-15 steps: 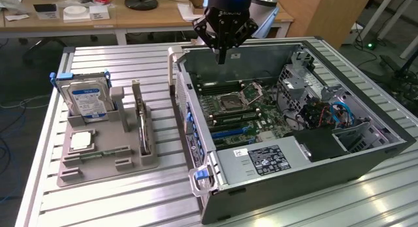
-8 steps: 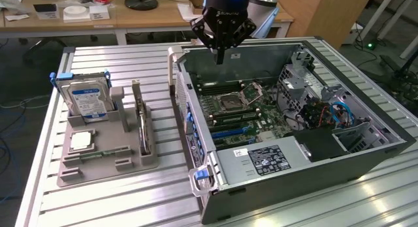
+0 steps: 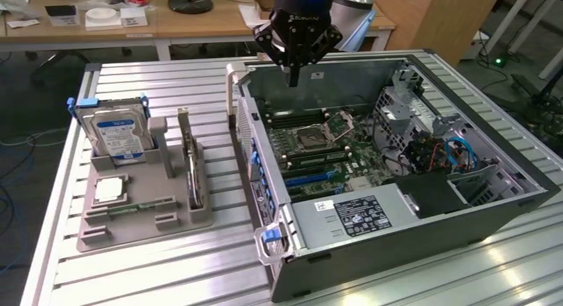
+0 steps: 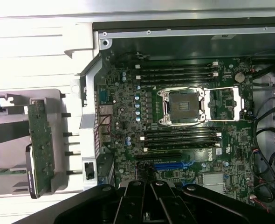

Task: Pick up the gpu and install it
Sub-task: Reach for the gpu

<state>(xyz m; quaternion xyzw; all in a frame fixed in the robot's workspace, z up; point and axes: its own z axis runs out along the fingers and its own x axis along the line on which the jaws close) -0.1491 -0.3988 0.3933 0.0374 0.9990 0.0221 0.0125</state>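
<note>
Gripper [image 3: 294, 78] is pinched all the way closed with nothing in it. From where I sit it's hanging over the far end of the open computer case [image 3: 422, 243], above the motherboard [image 3: 370, 162]. The gpu [image 3: 188, 162] hasn't been picked up yet. It's standing on edge in a slot of the grey holder [image 3: 149, 181] on the exterior view's left, just beside the case wall and well apart from the gripper. A hard drive [image 3: 118, 134] stands upright in the same holder, further left.
</note>
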